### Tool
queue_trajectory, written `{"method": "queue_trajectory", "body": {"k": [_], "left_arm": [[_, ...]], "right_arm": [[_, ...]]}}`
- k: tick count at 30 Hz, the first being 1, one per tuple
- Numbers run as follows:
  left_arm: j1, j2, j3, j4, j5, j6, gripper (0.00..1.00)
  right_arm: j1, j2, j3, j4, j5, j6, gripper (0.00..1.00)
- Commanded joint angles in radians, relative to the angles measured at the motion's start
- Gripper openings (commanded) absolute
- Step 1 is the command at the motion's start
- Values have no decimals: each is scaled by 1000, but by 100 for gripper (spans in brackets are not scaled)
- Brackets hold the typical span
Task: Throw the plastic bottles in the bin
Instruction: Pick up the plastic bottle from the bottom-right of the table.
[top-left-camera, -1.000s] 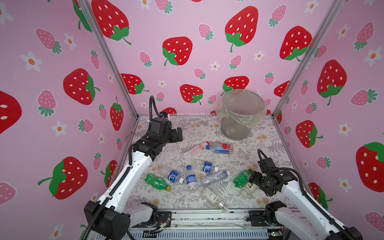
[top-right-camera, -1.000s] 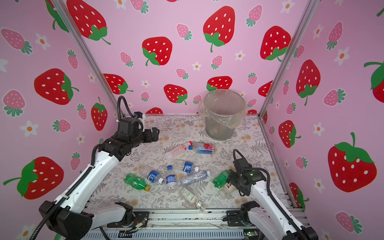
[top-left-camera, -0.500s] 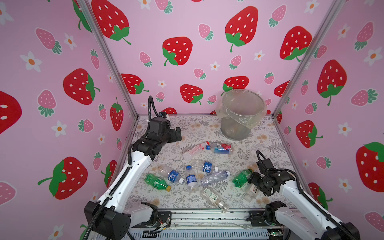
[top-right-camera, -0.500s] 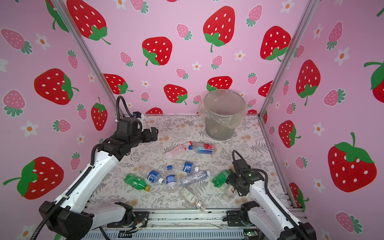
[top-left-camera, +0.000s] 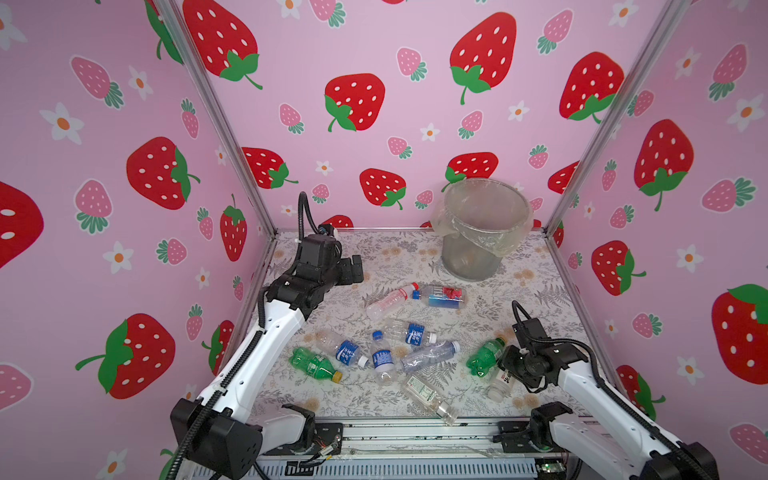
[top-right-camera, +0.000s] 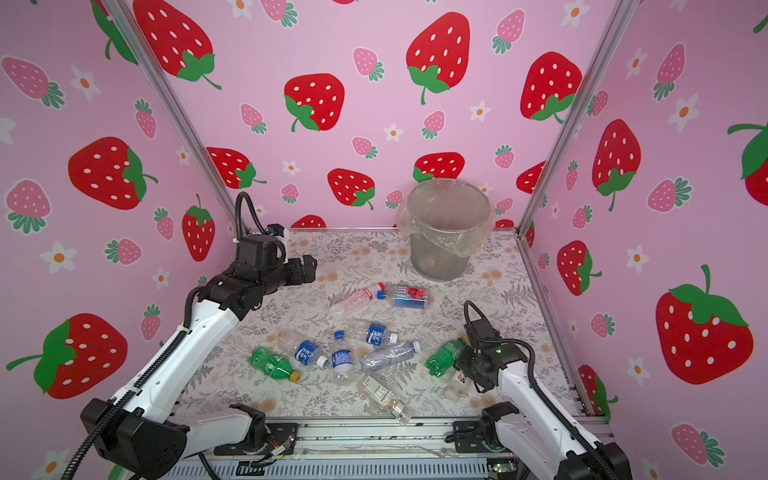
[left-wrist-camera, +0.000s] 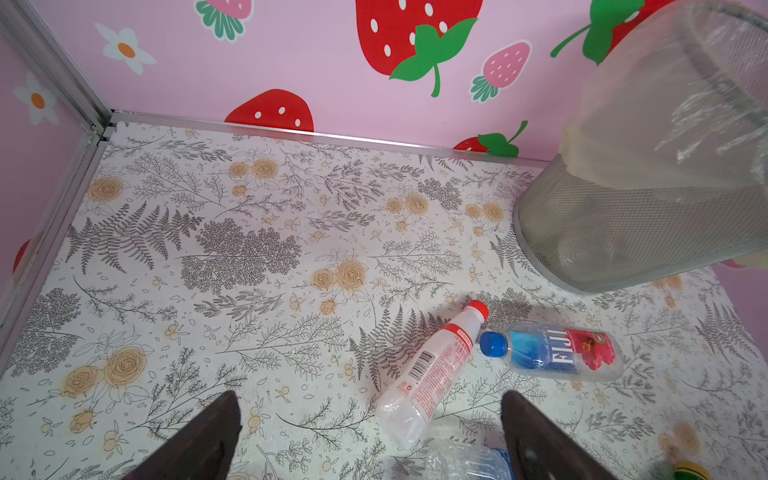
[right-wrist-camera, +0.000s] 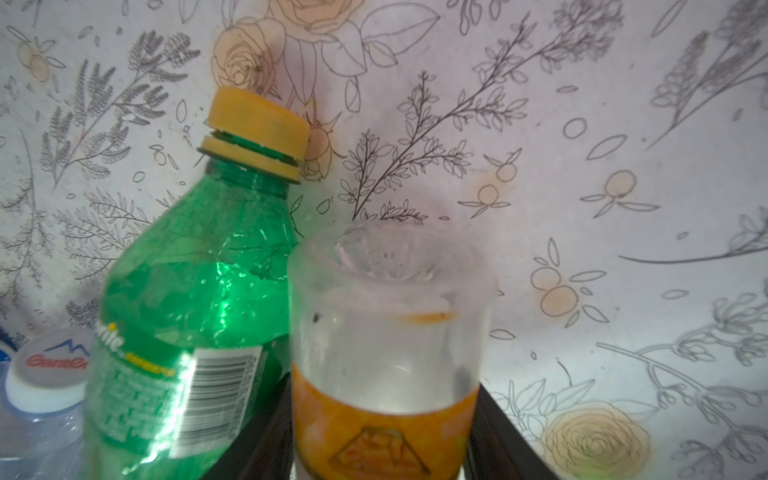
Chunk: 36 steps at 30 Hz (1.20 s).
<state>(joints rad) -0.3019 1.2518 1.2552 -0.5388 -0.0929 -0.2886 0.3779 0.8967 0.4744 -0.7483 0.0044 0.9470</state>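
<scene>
Plastic bottle (right-wrist-camera: 386, 332) within right end effector (right-wrist-camera: 382, 384)

Floral-print tabletop (top-left-camera: 415, 257) enclosed by pink strawberry-patterned walls (top-left-camera: 415, 25).

— What's lying on your table (top-left-camera: 415, 257)?
— You have the bin (top-left-camera: 469, 266) standing back right; near it a red-cap bottle (top-left-camera: 386, 300) and a Fiji bottle (top-left-camera: 440, 296), caps almost meeting; mid-table, three blue-label bottles (top-left-camera: 409, 332) and a crumpled bottle (top-left-camera: 430, 356).
— And your front?
— A green bottle (top-left-camera: 313, 365) left; a second green bottle (top-left-camera: 484, 357) right, against an orange-label bottle (right-wrist-camera: 386, 332); a clear bottle (top-left-camera: 428, 395) by the edge.
</scene>
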Motion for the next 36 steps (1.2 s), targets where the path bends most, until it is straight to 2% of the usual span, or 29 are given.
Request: {"method": "queue_trajectory", "body": {"k": [1, 14, 27, 36], "left_arm": [[12, 7, 36, -11, 10, -9, 99], [31, 22, 37, -15, 25, -20, 99], [31, 25, 38, -18, 26, -20, 99], [32, 29, 39, -21, 25, -19, 99]], "right_arm": [[3, 2, -6, -16, 17, -17, 52], [3, -71, 88, -101, 74, -27, 52], [3, -26, 319, -175, 212, -97, 52], [3, -10, 486, -98, 294, -188, 53]]}}
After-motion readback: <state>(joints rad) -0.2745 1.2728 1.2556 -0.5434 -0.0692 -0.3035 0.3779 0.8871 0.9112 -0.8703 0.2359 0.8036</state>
